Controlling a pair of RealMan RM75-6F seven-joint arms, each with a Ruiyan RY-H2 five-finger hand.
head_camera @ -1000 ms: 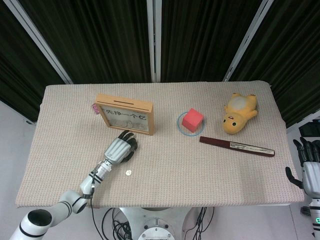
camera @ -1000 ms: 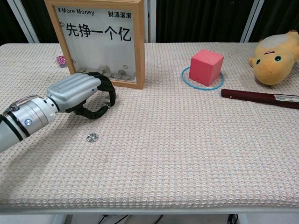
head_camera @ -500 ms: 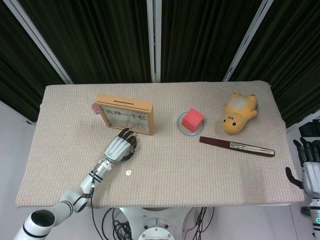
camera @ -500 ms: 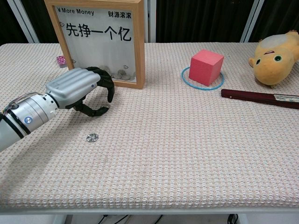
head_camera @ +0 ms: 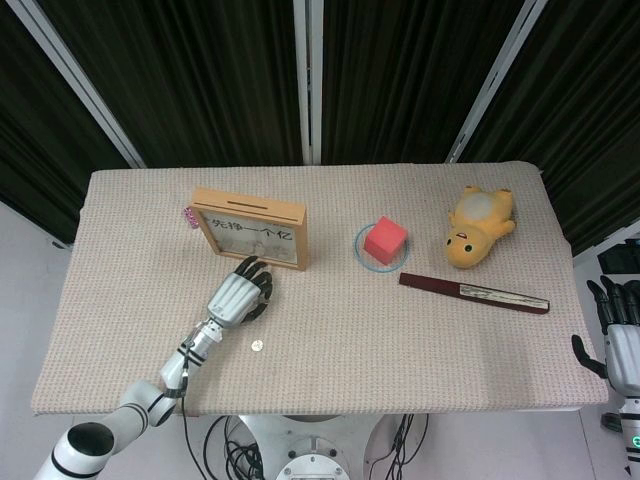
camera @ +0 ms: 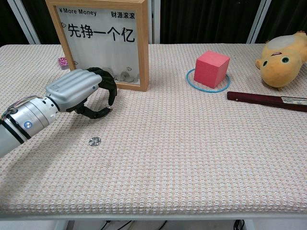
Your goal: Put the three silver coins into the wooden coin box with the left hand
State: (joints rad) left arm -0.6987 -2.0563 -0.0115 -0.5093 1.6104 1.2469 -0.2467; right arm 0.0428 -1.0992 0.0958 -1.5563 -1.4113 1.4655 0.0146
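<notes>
the left hand (camera: 81, 91) covers the lower left of the wooden coin box (camera: 100, 40), whose top is cropped in the chest view. whether its curled fingers (camera: 108, 88) pinch a coin cannot be told. the right hand (head_camera: 618, 335) is cut by the edge.

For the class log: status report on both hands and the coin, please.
Left hand curled in front of the coin box, contents unclear. Right hand off-table. One coin on the table, unobstructed.

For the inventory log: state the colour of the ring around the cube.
Blue. The ring circles the red cube; the chest view shows it best.
</notes>
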